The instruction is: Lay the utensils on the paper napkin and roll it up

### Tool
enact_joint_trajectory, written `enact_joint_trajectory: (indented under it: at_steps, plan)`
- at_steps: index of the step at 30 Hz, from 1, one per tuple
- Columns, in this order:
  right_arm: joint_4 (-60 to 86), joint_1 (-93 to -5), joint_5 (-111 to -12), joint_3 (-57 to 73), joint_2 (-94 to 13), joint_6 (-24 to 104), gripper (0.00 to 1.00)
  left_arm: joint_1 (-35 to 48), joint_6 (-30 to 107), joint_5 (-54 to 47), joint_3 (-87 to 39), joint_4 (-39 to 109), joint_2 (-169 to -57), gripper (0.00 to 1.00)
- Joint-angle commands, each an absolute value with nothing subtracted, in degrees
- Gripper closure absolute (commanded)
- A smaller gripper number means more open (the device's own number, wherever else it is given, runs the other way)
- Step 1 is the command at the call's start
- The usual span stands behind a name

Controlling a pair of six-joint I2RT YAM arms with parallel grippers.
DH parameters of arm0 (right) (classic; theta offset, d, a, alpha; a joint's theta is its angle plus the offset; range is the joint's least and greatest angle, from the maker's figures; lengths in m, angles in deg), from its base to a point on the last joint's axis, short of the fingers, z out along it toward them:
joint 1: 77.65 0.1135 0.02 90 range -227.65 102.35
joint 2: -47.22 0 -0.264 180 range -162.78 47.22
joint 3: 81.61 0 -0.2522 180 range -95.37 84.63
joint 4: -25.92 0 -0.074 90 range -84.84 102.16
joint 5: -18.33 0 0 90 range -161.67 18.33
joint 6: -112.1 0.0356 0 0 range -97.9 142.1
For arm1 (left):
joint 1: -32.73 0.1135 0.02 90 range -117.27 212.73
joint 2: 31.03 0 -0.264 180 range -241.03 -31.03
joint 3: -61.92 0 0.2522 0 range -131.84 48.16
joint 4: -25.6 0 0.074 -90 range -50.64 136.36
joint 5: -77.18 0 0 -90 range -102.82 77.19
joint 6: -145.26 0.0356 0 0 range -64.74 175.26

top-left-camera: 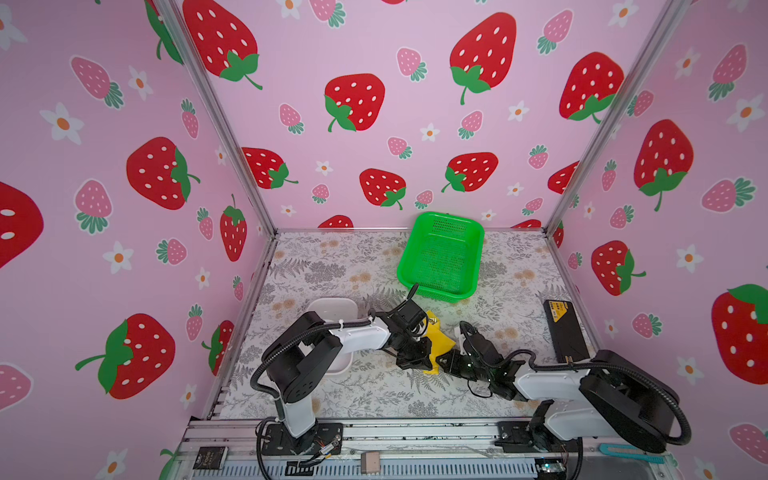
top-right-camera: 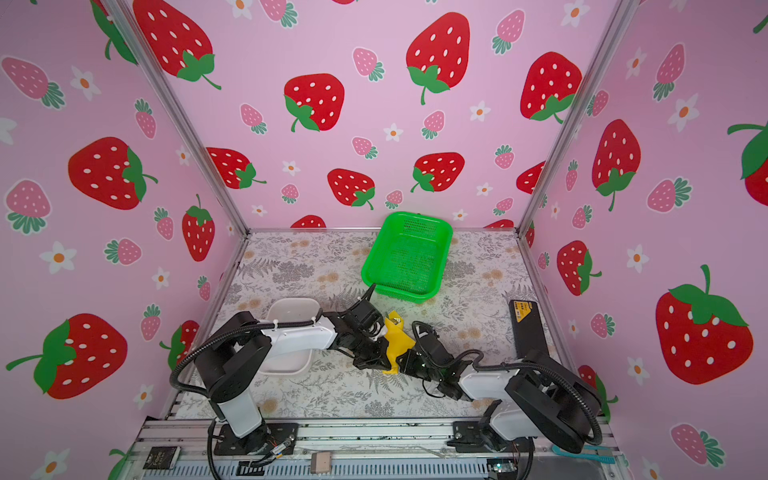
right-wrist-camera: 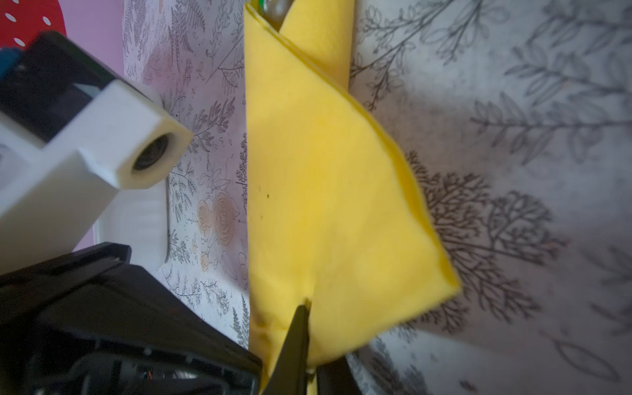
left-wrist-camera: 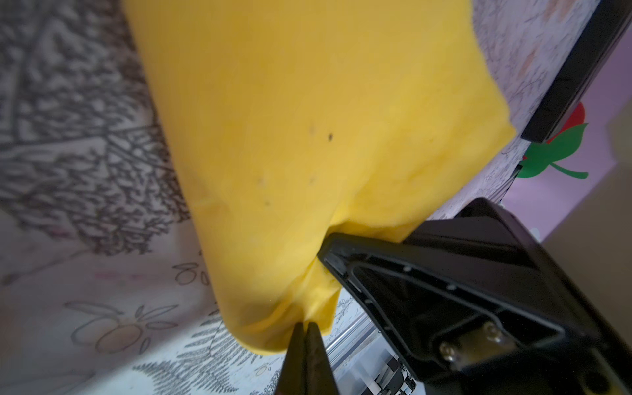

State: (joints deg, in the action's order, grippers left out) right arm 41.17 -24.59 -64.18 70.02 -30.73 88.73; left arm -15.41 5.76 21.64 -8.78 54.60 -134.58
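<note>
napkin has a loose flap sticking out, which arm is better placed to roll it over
Probably right. In a top view the napkin flap spreads toward the right arm, and the right tool is shut on it. The left tool is shut on its near end, likely better as the anchor.

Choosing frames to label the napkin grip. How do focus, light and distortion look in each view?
Left wrist view: the paper napkin is fairly sharp, the table beside it soft, the left gripper dark at the frame edge. Right wrist view: napkin folds crisp, table print farther off blurred. Both top views: metal posts lean outward from the wide lens, light even, no glare.
</note>
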Motion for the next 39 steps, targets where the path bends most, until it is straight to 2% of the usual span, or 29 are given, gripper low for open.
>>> enact_joint_trajectory:
  at_steps: [1,8,12,13,14,19,28,39]
  plan:
    - [39.6,-24.8,-64.6,70.0,-32.0,89.6,0.9,-16.3,6.9,23.1,-11.4,56.2,-136.3,0.97]
    - [39.6,-24.9,-64.9,70.2,-31.5,89.8,0.9,-16.6,7.8,22.9,-12.1,56.7,-137.0,0.96]
    - [39.4,-25.0,-65.2,70.6,-31.1,90.0,0.9,-16.6,8.2,19.7,-10.0,54.6,-131.4,0.95]
    - [39.4,-24.9,-65.2,70.6,-31.1,90.0,0.9,-16.6,8.4,17.8,-9.1,54.1,-129.0,0.9]
    - [39.4,-25.0,-65.2,70.6,-31.1,89.9,0.9,-16.4,8.6,15.7,-8.3,54.3,-126.9,0.88]
    - [39.1,-25.1,-65.1,70.4,-30.9,89.9,0.9,-14.4,6.8,12.5,-4.9,55.7,-122.1,0.87]
    - [39.0,-25.1,-65.0,70.3,-30.9,89.9,0.9,-15.2,7.1,18.1,-5.2,55.6,-127.2,0.91]
    - [38.8,-25.2,-64.7,69.8,-31.5,89.7,0.9,-16.1,8.5,17.9,-7.8,57.1,-131.8,0.91]
